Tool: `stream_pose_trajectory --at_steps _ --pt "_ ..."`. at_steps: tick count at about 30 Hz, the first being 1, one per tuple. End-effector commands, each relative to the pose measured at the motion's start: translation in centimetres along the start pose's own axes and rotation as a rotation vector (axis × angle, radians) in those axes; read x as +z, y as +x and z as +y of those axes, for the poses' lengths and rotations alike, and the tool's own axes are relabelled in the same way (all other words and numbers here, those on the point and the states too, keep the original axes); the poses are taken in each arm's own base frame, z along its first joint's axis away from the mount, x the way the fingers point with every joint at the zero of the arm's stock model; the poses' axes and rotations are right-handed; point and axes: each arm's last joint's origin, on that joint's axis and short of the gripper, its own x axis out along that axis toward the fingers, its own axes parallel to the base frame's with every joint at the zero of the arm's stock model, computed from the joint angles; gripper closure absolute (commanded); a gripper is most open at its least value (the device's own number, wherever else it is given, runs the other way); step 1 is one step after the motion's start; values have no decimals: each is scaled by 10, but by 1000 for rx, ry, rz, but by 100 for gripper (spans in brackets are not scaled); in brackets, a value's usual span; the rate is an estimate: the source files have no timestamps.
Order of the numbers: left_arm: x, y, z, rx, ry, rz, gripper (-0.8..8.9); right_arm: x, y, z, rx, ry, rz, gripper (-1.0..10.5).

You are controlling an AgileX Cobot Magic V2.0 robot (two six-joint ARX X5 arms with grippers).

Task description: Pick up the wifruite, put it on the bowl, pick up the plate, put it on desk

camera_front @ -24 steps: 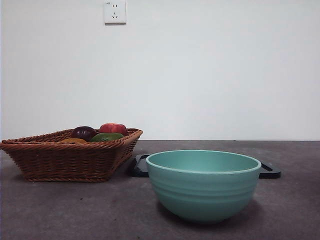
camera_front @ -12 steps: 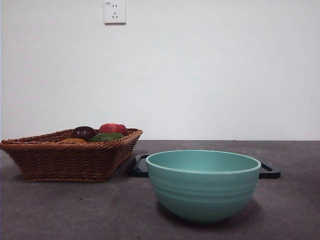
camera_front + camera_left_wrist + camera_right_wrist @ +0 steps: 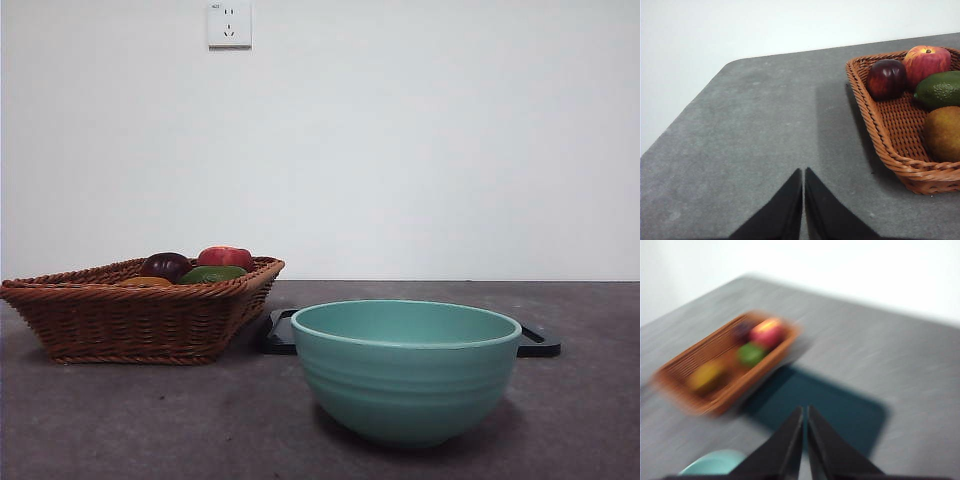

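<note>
The teal-green bowl (image 3: 406, 375) stands empty on the dark grey desk (image 3: 150, 420), near and right of centre. A corner of it shows in the blurred right wrist view (image 3: 715, 463). A brown wicker basket (image 3: 130, 320) at the left holds a dark red fruit (image 3: 886, 79), a red-yellow fruit (image 3: 926, 62), a bumpy green fruit (image 3: 940, 89) and a yellow-brown fruit (image 3: 943, 132). My left gripper (image 3: 803, 172) is shut and empty, over bare desk beside the basket. My right gripper (image 3: 805, 410) is shut and empty, high above the desk, on the near side of the black tray (image 3: 840, 410). Neither gripper shows in the front view.
The glossy black tray (image 3: 540, 342) lies flat behind the bowl, next to the basket's right side. A white wall with a socket (image 3: 229, 24) stands behind the desk. The desk's rounded corner (image 3: 735, 65) is near the left arm.
</note>
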Motion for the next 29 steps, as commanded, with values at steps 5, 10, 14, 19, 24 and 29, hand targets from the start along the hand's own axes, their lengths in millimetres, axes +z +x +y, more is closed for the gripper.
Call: stream_pose_trajectory --at_steps 5,10,14,19,24,29 --pt "-7 2 -1 2 -7 27 806 -46 -14 -18 -236 -63 -213 942" --pt "-7 2 -1 2 -6 27 806 -88 -12 -24 -393 -65 -266 942" --pt "-7 2 -1 2 -6 27 806 -120 -6 -28 -451 -67 -292 942" --pt "-7 2 -1 2 -6 27 806 -149 2 -31 -469 -67 -309 942" --pt "-7 2 -1 2 -6 27 806 -167 8 -33 -468 -61 -295 942" --pt "-7 2 -1 2 -6 27 806 -173 10 -34 -475 -44 -246 942"
